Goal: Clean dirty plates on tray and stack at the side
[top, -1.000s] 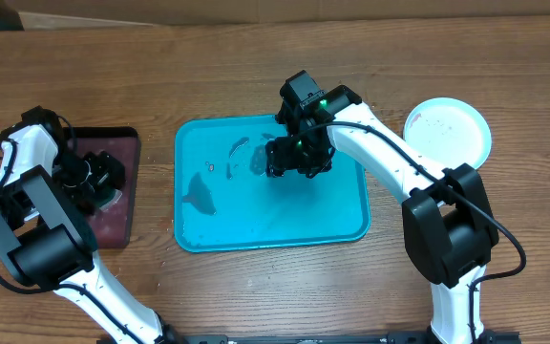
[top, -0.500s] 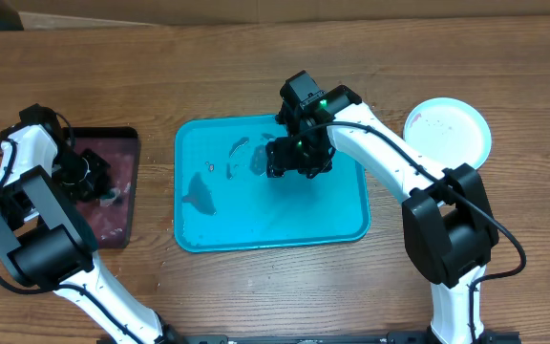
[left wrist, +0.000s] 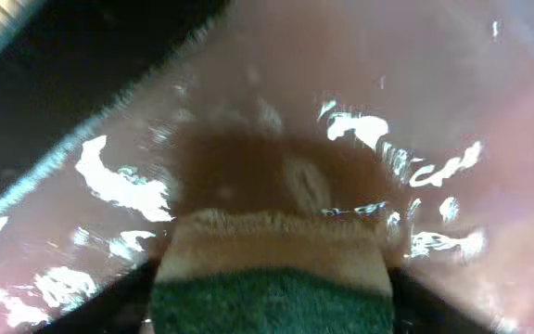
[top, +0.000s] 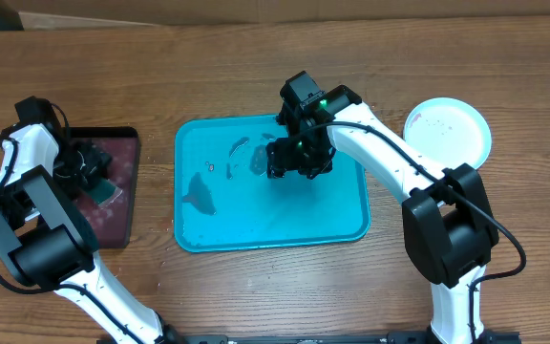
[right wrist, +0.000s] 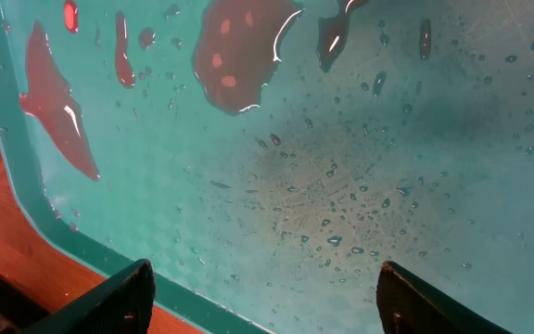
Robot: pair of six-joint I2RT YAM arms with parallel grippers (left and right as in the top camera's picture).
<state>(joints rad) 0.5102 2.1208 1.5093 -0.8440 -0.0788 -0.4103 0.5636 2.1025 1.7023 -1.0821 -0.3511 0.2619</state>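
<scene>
Plates (top: 448, 129): off the tray (top: 332, 215), on the bare table at far right, well apart from it. Only the top one shows, pale with a few reddish specks; how many lie under it I can't tell.

Handling, as a judgement: small plastic plates, so light, stiff and not fragile, but probably wet and slippery. Best taken at the raised rim with one finger under the lip, not flat on the face. A light plate will likely skate if pushed sideways.

Tray: middle of the table, no plate on it, beaded with water, brown puddles (top: 199, 194) at left.

Right gripper (top: 294, 158): hangs over the far middle of the tray, jaws spread, nothing between them.

Left gripper (top: 86, 167): over the maroon tray (top: 117, 225) at left, with the sponge (top: 104, 192) between its fingers. The wrist view is blurred, so I can't tell whether they pinch it or merely flank it.

Against the earlier frame: the left gripper has shifted slightly toward the far side, and more of the sponge's green face now shows on its near-right. Right arm, tray, puddles and plates are unchanged.
</scene>
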